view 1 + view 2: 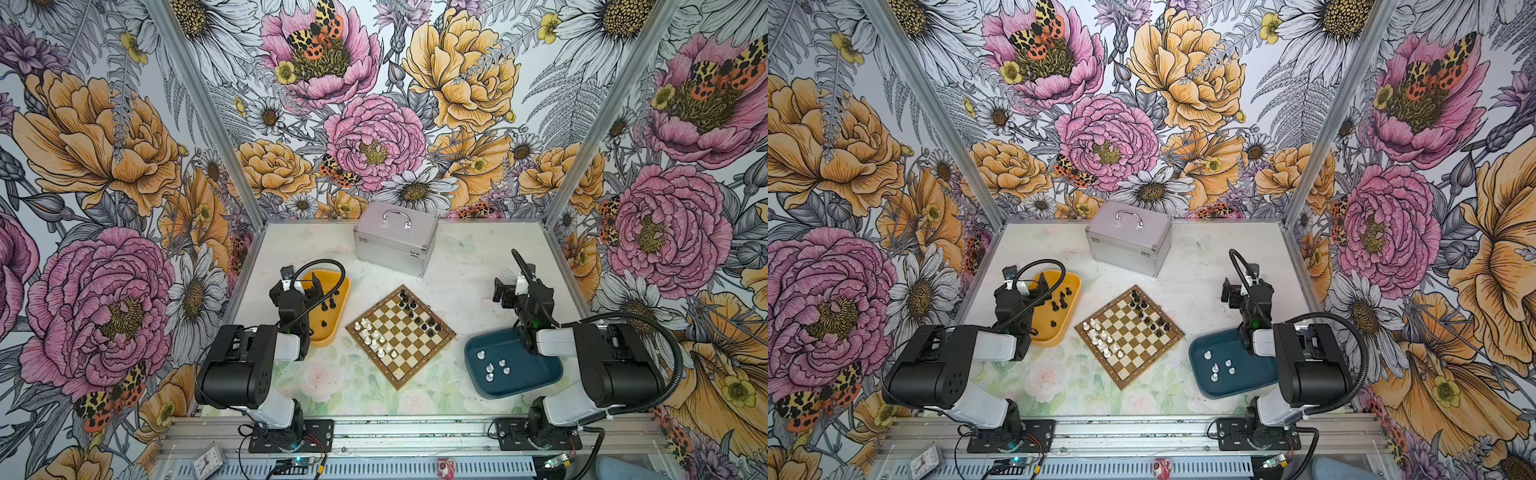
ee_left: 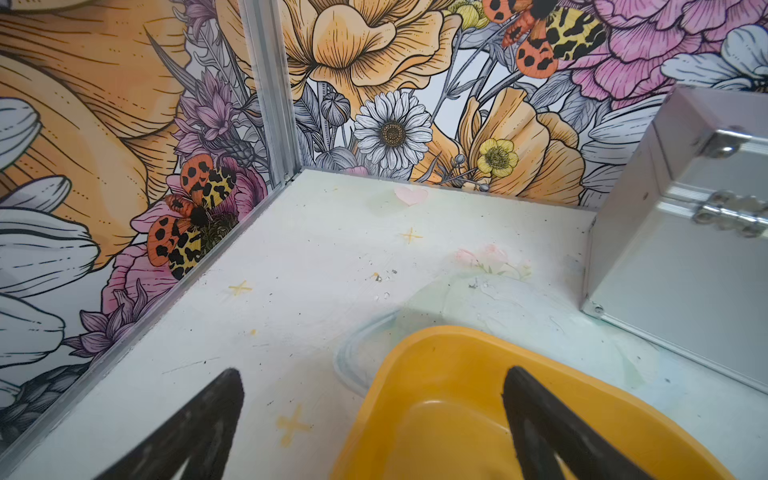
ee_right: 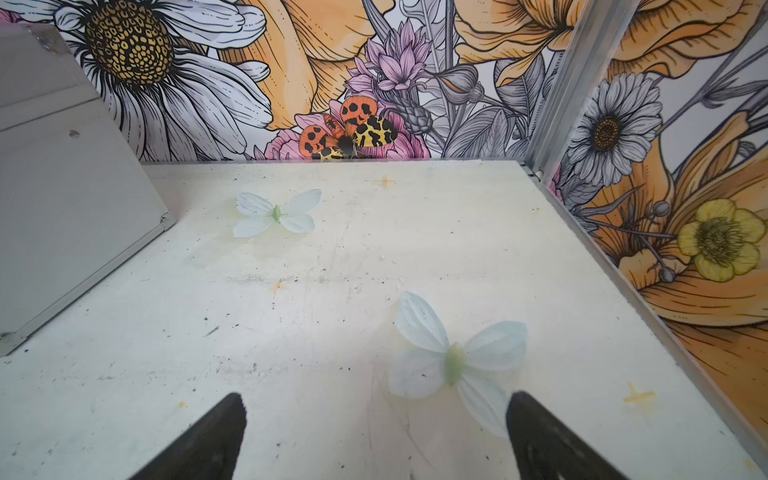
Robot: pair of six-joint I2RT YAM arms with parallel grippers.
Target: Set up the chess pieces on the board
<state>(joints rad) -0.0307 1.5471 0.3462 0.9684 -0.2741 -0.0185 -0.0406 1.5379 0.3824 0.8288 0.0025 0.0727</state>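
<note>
left hand [image 2: 372,374] spread, empty, over yellow tray [image 1: 328,337] rim | tray holds black chess pieces [image 1: 328,305] | board [image 1: 411,357] mid-counter [image 3: 291,311]: white chess pieces [image 1: 371,332] along left side, black along far-right | teal tray [image 1: 540,382] holds more white | right hand [image 3: 374,399] spread, empty, above bare counter

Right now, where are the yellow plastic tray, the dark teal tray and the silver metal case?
yellow plastic tray [image 1: 328,338], in a top view, near wall
dark teal tray [image 1: 532,372], in a top view, bare floor
silver metal case [image 1: 388,253], in a top view, front side
</note>
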